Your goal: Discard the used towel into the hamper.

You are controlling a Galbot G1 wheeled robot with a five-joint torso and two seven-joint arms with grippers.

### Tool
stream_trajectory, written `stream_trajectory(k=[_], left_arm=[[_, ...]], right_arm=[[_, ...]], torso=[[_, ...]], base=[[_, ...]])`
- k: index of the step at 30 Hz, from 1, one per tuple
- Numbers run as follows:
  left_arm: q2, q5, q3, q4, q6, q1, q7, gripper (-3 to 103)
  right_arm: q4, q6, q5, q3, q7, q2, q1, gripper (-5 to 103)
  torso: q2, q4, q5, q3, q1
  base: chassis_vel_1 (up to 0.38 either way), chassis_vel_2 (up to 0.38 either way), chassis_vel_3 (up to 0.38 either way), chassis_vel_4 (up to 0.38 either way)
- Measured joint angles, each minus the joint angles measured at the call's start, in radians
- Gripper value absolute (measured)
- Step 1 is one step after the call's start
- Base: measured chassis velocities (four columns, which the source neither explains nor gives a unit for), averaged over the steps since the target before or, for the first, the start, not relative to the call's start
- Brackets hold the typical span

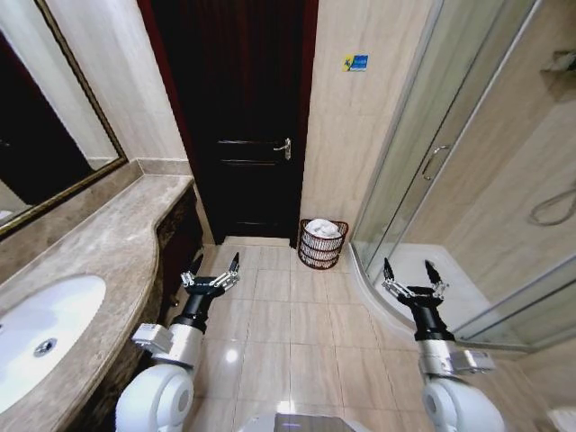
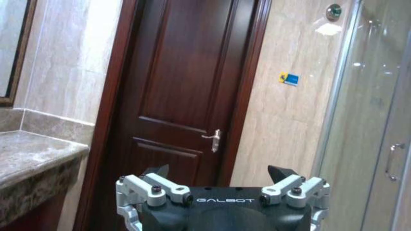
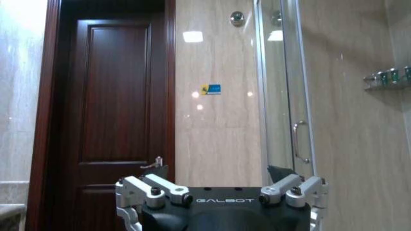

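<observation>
Red-brown wire hamper (image 1: pixel 323 244) stands on the tiled floor (image 1: pixel 270 315) against the far wall, between the dark wooden door (image 1: pixel 236 117) and the glass shower enclosure (image 1: pixel 432 162). White towel (image 1: pixel 324 229) lies inside it. Left gripper (image 1: pixel 214 268) hovers beside the marble counter (image 1: pixel 99 243), jaws spread, empty. Right gripper (image 1: pixel 409 272) hovers near the shower's curved base, jaws spread, empty. Bare floor lies between grippers and hamper.

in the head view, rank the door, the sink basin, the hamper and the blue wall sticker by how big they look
1. door
2. sink basin, though it is cut by the frame edge and nearer the camera, which inflates it
3. hamper
4. blue wall sticker
</observation>
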State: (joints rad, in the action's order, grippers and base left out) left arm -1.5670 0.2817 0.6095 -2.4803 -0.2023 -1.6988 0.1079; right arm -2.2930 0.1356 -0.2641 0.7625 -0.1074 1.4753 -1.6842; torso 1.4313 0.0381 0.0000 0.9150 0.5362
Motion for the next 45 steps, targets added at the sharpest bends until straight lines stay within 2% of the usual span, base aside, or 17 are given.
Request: stream_trajectory(k=[24, 45], left_arm=[[0.0, 0.0, 0.0, 0.0, 0.0, -0.001, 0.0, 100], [0.0, 0.0, 0.0, 0.0, 0.0, 0.0, 0.0, 100]], right_arm=[[0.0, 0.0, 0.0, 0.0, 0.0, 0.0, -0.001, 100], [0.0, 0.0, 0.0, 0.0, 0.0, 0.0, 0.0, 100]], torso=[[0.001, 0.0, -0.0002, -0.001, -0.001], [0.0, 0.0, 0.0, 0.0, 0.0]], base=[[0.057, -0.063, -0.068, 0.063], [-0.002, 0.001, 0.002, -0.001]])
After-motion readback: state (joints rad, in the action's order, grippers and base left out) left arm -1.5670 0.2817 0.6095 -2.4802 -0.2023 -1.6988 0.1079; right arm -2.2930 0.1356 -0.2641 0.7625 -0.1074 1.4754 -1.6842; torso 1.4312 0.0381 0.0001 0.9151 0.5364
